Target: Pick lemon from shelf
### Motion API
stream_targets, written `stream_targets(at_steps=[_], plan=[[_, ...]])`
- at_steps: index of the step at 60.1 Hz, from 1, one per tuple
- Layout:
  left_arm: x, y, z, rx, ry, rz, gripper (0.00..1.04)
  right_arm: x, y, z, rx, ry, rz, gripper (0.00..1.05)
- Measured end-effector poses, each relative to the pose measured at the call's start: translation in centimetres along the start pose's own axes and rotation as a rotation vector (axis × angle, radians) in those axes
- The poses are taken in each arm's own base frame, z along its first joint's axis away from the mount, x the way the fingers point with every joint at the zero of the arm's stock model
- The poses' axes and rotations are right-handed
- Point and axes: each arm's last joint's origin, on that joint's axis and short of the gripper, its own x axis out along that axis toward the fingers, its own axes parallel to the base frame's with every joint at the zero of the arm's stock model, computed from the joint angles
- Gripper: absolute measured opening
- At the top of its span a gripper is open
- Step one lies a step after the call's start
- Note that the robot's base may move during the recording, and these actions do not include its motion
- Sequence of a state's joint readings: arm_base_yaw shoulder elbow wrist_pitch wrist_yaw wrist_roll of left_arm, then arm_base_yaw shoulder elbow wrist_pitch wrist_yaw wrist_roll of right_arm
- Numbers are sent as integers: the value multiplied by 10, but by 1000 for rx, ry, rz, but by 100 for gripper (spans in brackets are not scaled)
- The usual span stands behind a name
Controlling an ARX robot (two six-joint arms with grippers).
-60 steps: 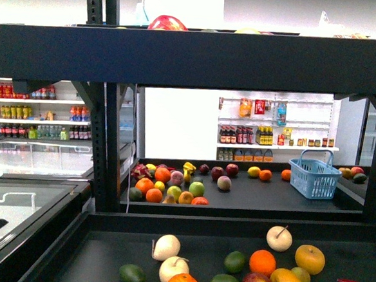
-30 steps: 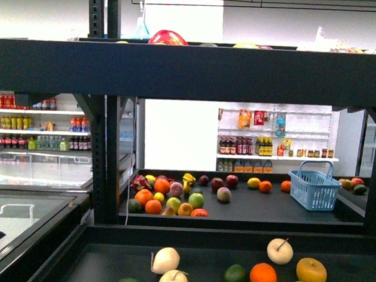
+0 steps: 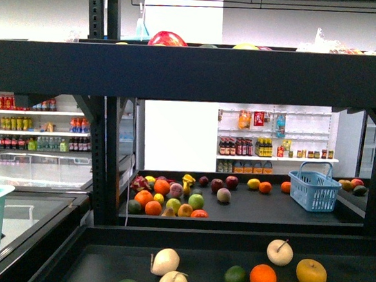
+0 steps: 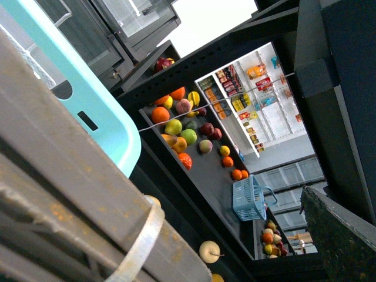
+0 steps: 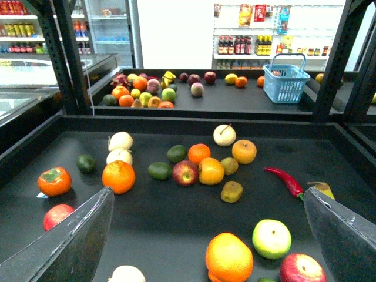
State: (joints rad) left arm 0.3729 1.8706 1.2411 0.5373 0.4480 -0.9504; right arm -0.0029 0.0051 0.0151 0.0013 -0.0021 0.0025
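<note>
The lemon (image 3: 311,273) is a plain yellow rounded fruit on the near tier of the black shelf (image 3: 193,70). It lies beside an orange (image 3: 263,276) and below a cream stemmed fruit (image 3: 279,251). In the right wrist view the lemon (image 5: 244,151) lies far ahead of my right gripper (image 5: 208,194). That gripper hovers open above the tier (image 5: 158,223) with nothing between its fingers. My left gripper (image 4: 252,235) is open and holds nothing, beside a teal basket (image 4: 88,100). Neither arm shows in the front view.
Many fruits crowd the near tier: a blush-toned orange-yellow fruit (image 5: 211,171), apple (image 5: 185,173), red chilli (image 5: 285,180), large orange (image 5: 229,257), green apple (image 5: 271,238). A rack behind carries more fruit and a blue basket (image 3: 313,186). The top tier's deep lip spans the view.
The front view has risen: the tiers and fruit sit lower in the picture than a second ago. More of the teal basket now shows at the left edge.
</note>
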Motion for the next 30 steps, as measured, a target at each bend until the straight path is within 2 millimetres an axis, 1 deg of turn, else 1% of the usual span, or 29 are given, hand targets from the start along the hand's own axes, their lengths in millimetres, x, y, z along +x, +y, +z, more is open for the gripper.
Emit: stream_targets(at_steps=[8, 9, 21, 30], plan=[[-1, 2, 2, -3, -4, 6, 97, 0, 0, 0, 0, 0, 0, 97], [-3, 6, 4, -11, -1, 22, 97, 0, 0, 0, 0, 0, 0, 97], [-9, 15, 13, -12, -6, 49, 97, 0, 0, 0, 0, 0, 0, 97], [-13, 17, 15, -2, 2, 68, 97, 0, 0, 0, 0, 0, 0, 97]])
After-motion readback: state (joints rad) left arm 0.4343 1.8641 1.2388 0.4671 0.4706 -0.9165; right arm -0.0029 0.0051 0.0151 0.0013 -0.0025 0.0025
